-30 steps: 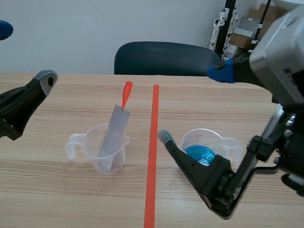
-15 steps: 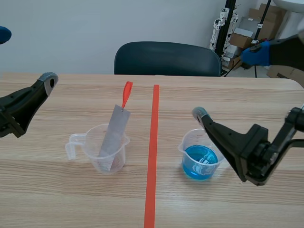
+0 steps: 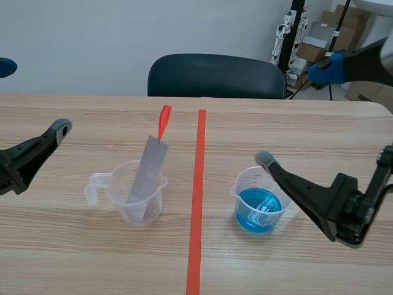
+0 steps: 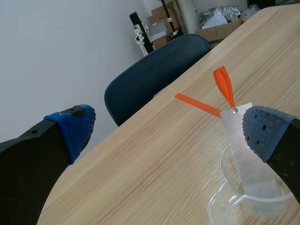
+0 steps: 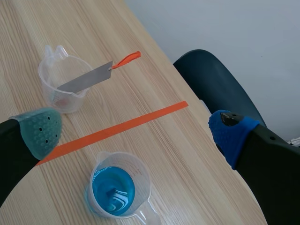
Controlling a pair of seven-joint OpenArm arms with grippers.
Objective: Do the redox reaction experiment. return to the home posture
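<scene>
— Wood-grain table (image 3: 73, 258) before a white wall (image 3: 92, 43), with a dark blue chair (image 3: 215, 75) behind the far edge: is that the whole setting?

— Yes, apart from an orange-red tape line (image 3: 196, 203) marking the table's middle. Two arms enter low from either side.

— State of the left gripper (image 4: 171, 131)?

— Spread wide, holding nothing. It sits to the outside of the clear beaker (image 3: 132, 196), apart from it.

— And the right gripper (image 5: 136, 133)?

— Also spread wide and empty. One pad (image 3: 264, 158) appears close to the rim of the beaker of blue liquid (image 3: 258, 200) in the scene view. The right wrist view looks down on that beaker from above, so contact seems unlikely.

— Where do the experiment's items stand?

— One beaker stands on each side of the tape line. The clear one holds a grey metal strip (image 3: 146, 175), which leans on the rim with its orange tag (image 3: 163, 121) above it. The other holds the blue liquid (image 3: 258, 209).

— How should the return to home be done well?

— Judged from this layout, each arm should rise first and then draw outward and back, away from its beaker. The right arm needs the most care, because a low sweep could tip the blue liquid. The left should pass wide of the leaning strip, which looks easy to knock. The fingers can remain spread, since nothing is carried.
</scene>
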